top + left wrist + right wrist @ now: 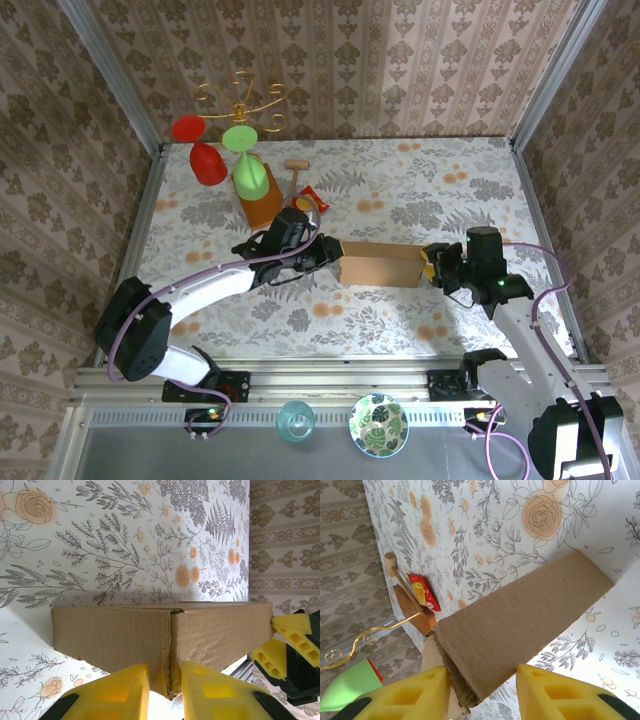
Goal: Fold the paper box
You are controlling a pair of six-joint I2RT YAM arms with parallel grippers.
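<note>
The paper box (380,263) is a brown cardboard piece folded into a long block, held above the middle of the floral table between both arms. My left gripper (325,255) is at its left end. In the left wrist view it (165,672) is shut on a folded edge of the box (115,630), cardboard pinched between the yellow fingers. My right gripper (432,268) is at the right end. In the right wrist view its jaws (481,680) straddle the box end (520,625): the left finger (410,695) touches a flap, the right finger (555,695) stands apart.
Behind the box lie a wooden board (262,205), a red-yellow packet (310,200) and a small wooden mallet (296,168). A red glass (205,160), a green glass (250,175) and a gold stand (240,100) are at the back left. A bowl (378,425) sits below the table edge.
</note>
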